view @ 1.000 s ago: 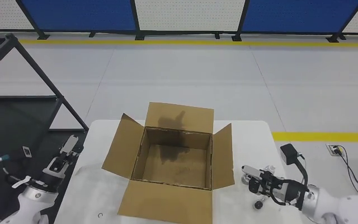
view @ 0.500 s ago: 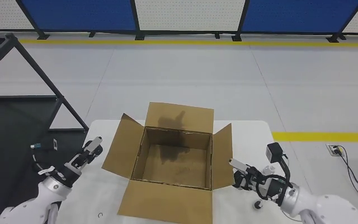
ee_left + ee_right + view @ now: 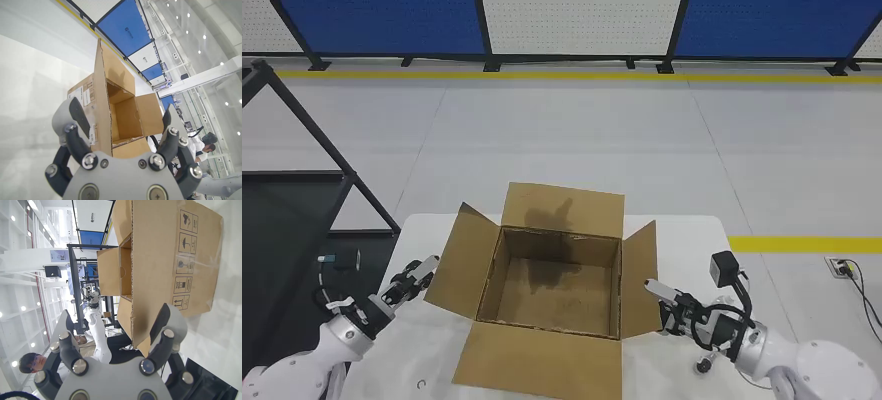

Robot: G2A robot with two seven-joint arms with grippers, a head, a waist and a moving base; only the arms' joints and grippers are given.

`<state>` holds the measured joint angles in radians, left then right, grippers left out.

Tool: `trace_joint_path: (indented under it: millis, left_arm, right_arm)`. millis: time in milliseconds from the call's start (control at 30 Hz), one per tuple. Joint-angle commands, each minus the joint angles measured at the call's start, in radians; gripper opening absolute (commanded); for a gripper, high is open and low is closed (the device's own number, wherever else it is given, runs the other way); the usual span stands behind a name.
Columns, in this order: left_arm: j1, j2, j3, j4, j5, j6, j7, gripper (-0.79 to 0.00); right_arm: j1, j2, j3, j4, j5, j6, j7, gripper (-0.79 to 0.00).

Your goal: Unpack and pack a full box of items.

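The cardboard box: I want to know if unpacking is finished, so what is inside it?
Inside the cardboard box only its bare brown floor and inner walls show, no items. The floor strip behind the near wall is hidden.

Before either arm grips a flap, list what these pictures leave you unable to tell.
Top view: the floor strip of the box along its near wall, hidden by that wall.
Top view: whether the left gripper or right gripper touches a side flap; too small.
Wrist views: a flap edge stands between each gripper's open fingers; contact is unclear.
Top view: a small dark mark on the table, too small to identify.
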<state>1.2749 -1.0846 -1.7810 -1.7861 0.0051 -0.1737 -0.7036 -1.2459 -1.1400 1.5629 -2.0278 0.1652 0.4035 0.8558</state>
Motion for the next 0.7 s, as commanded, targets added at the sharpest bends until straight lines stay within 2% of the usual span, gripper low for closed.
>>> trace_joint_path:
  millis: [0,333,667]
  left_arm:
    - [0.004,0.0,0.016,-0.01,0.013,0.006,0.016,0.0]
    - [-0.005,0.003,0.05,-0.027,0.026,0.019,0.04,0.0]
    - [0.008,0.004,0.027,-0.038,-0.015,0.007,0.108,0.0]
  right_arm:
    - [0.002,-0.001,-0.022,-0.002,-0.01,0.0,-0.033,0.0]
    - [0.027,-0.001,-0.064,0.003,0.006,-0.005,-0.099,0.0]
    - [-0.052,0.016,0.045,-0.055,-0.034,0.026,-0.14,0.0]
